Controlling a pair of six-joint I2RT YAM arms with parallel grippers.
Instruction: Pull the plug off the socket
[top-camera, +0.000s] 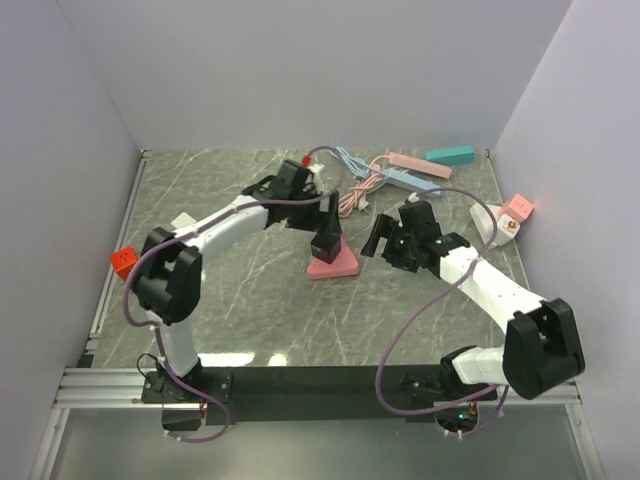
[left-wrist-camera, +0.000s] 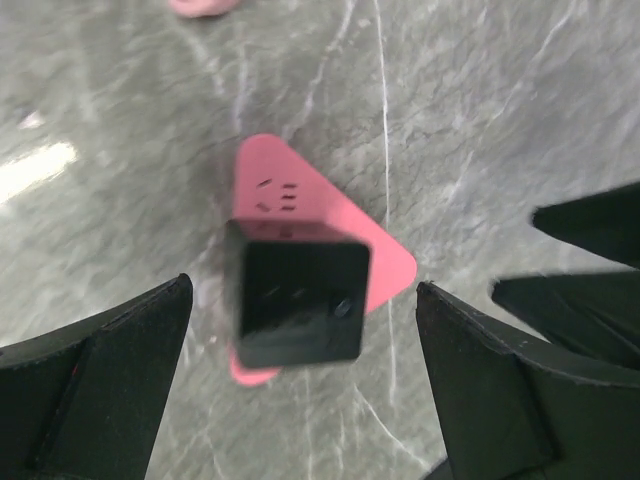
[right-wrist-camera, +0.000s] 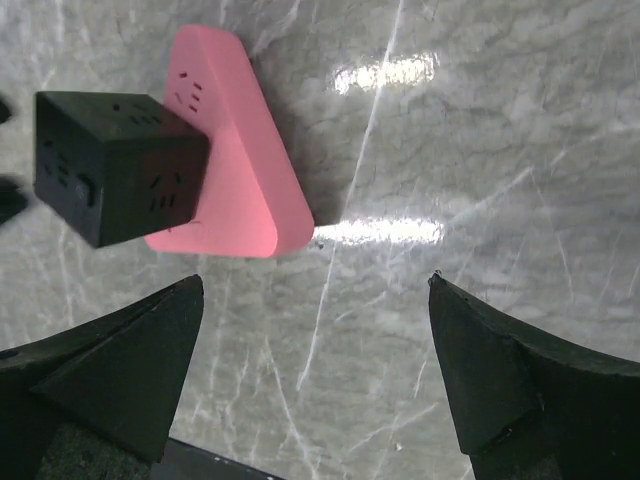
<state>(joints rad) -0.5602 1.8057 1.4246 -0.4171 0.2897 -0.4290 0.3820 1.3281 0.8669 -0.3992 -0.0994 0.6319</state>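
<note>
A pink triangular socket (top-camera: 338, 266) lies flat mid-table with a black cube plug (top-camera: 325, 243) standing in it. My left gripper (top-camera: 329, 218) hangs just above the plug, open; in the left wrist view the plug (left-wrist-camera: 300, 300) and socket (left-wrist-camera: 290, 195) sit between and below the wide-spread fingers (left-wrist-camera: 100, 370), not touched. My right gripper (top-camera: 377, 240) is open and empty just right of the socket; its wrist view shows the plug (right-wrist-camera: 115, 165) and socket (right-wrist-camera: 240, 160) ahead at upper left, beyond the fingers (right-wrist-camera: 120, 360).
A red cube (top-camera: 123, 260) sits at the left edge. Pink and blue cables (top-camera: 362, 185), a pink strip (top-camera: 418, 163) and a teal block (top-camera: 450, 155) lie at the back. A white and pink adapter (top-camera: 510, 212) is at the right wall.
</note>
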